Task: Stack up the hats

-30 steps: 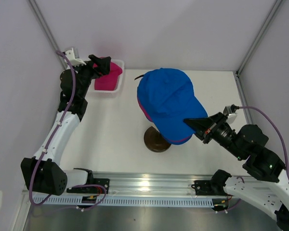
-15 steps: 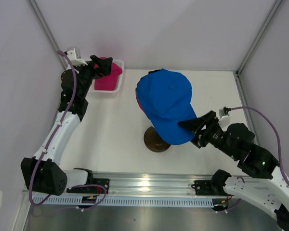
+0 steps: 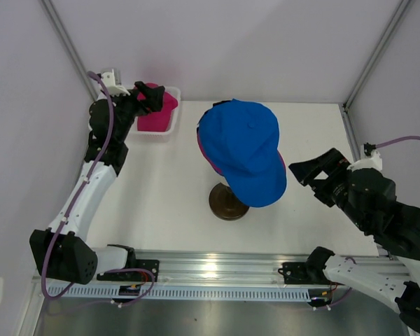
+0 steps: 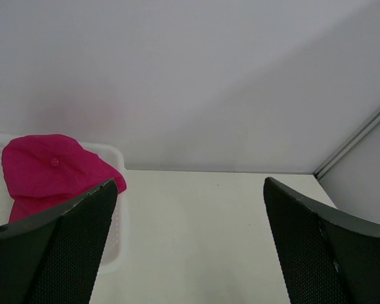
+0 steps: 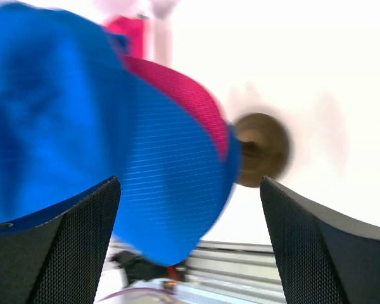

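A royal blue hat (image 3: 243,143) sits on top of a magenta pink hat (image 3: 204,155), whose edge peeks out beneath it. Both rest on a stand with a dark round base (image 3: 227,202). My right gripper (image 3: 312,169) is open to the right of the blue brim and holds nothing. Its wrist view shows the blue hat (image 5: 82,120) blurred, the pink hat (image 5: 187,95) under it, and the base (image 5: 263,149) between the open gripper (image 5: 190,247). Another pink hat (image 3: 159,112) lies in the white basket (image 3: 173,120). My left gripper (image 3: 150,96) hovers open above it.
The left wrist view shows the pink hat (image 4: 47,170) in the basket (image 4: 116,218) at the left, with white table and wall ahead of the open gripper (image 4: 190,253). An aluminium rail (image 3: 217,269) runs along the near edge. Walls close in at the back and sides.
My right gripper opened, let go of the blue hat's brim and pulled back to the right. The blue hat settled onto the pink one. The left arm stayed put.
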Robot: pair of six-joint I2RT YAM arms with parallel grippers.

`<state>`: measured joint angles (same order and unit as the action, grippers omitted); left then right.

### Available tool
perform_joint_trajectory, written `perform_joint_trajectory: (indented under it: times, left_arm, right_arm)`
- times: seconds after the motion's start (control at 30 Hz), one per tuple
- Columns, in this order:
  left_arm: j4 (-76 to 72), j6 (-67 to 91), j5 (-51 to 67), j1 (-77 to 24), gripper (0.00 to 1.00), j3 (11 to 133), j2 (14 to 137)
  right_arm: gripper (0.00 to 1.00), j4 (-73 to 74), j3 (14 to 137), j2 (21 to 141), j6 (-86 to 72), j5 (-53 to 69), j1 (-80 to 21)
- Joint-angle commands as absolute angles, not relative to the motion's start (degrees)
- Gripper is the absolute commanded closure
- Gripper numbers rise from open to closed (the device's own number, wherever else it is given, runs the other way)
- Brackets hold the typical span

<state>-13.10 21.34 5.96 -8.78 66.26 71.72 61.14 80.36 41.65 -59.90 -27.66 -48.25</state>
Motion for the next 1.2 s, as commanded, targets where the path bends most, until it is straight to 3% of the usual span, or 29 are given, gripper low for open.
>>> perform_joint_trajectory:
  times: [0.0, 0.23, 0.33, 0.4, 0.47, 0.5, 0.57, 0.77, 1.17]
  left_arm:
    - [-13.4, 19.0, 4.8, -9.1, 0.01, 69.3, 72.1]
    - [-10.1, 17.1, -4.7, -7.1, 0.00, 70.8, 74.8]
    - [-8.4, 19.0, -1.1, -4.6, 0.00, 72.3, 77.9]
    - [-3.8, 18.7, -0.4, -3.9, 0.01, 76.7, 83.4]
    - [7.2, 17.7, 1.8, -3.3, 0.01, 88.4, 92.7]
    - [10.8, 17.1, 3.7, -3.3, 0.01, 92.2, 96.3]
    - [19.9, 14.1, 4.3, -3.1, 0.01, 107.0, 103.5]
    - [24.9, 14.6, 4.0, -0.7, 0.01, 125.7, 122.0]
    - [25.5, 7.1, 11.8, 2.1, 0.01, 130.1, 133.1]
  right_arm:
    - [0.06, 67.1, 78.1, 44.6, -57.8, -31.8, -48.2]
    - [0.05, 56.5, 77.8, 47.1, -42.0, -34.2, -40.7]
    - [0.04, 47.8, 80.4, 52.9, -31.3, -22.8, -25.1]
    - [0.05, 40.7, 82.3, 56.8, -29.4, -4.5, -8.7]
    - [0.06, 35.0, 82.9, 62.9, -30.1, 12.1, -0.9]
    - [0.06, 32.3, 83.1, 64.8, -30.4, 14.5, 3.4]
    - [0.07, 27.4, 84.5, 68.5, -27.5, 14.9, 3.3]
    - [0.05, 22.0, 83.1, 78.1, -26.8, 15.4, 2.8]
    - [0.03, 15.3, 81.3, 85.3, -27.3, 16.0, 3.1]
